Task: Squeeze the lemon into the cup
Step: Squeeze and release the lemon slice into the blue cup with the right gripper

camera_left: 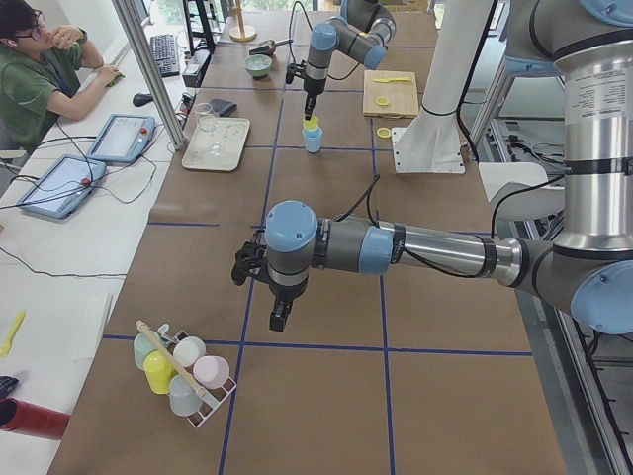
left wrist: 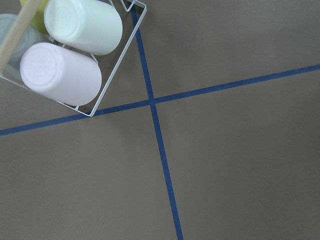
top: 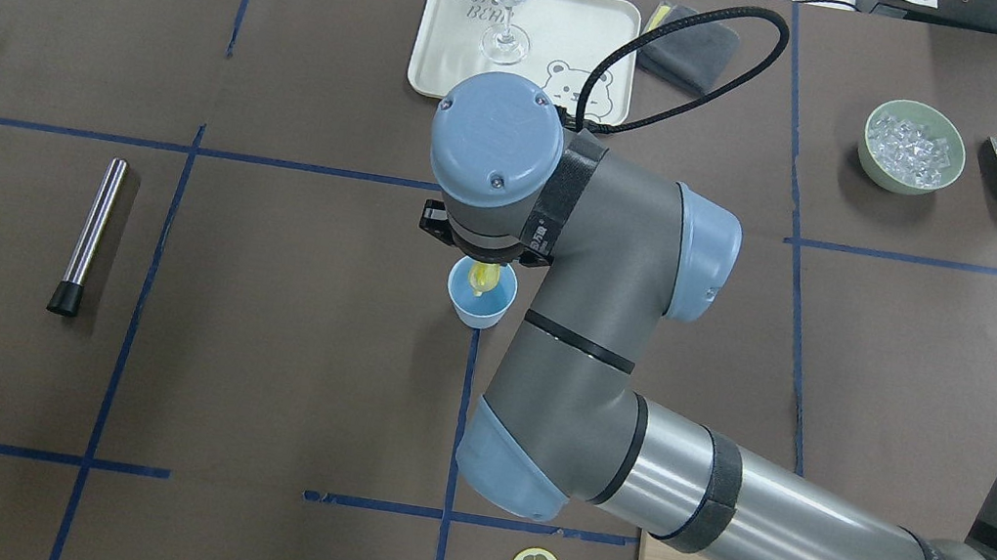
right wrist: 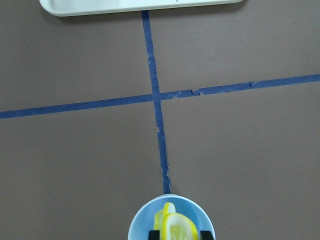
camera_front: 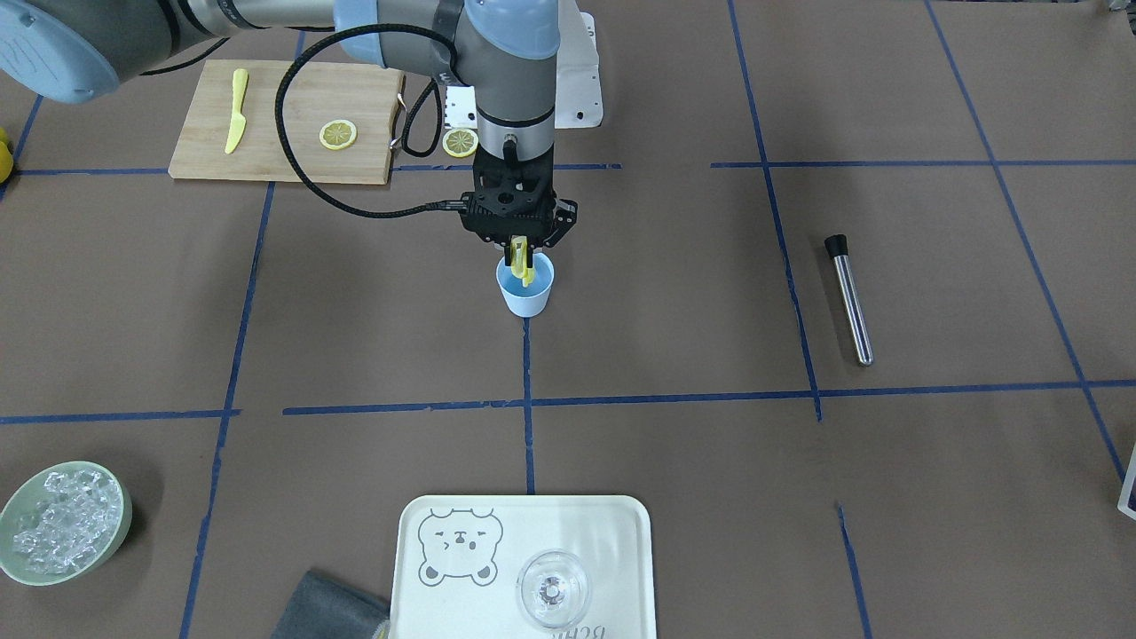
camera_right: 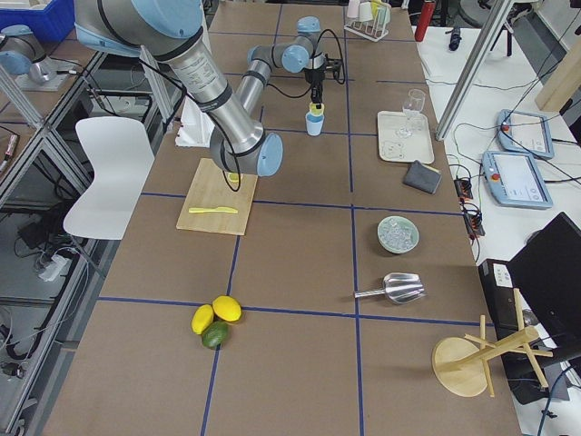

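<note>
Our right claw [camera_front: 523, 252] is clamped on the lemon [camera_front: 517, 256], which stands edge-on right over the mouth of the cup [camera_front: 525, 297]. Its wrist points straight down, and the forearm reaches back toward the board [camera_front: 266, 142]. Our left claw [camera_left: 280, 319] hangs pointing down near the rack [camera_left: 213, 401], its arm stretched level over the table. Its fingers are wide apart.
</note>
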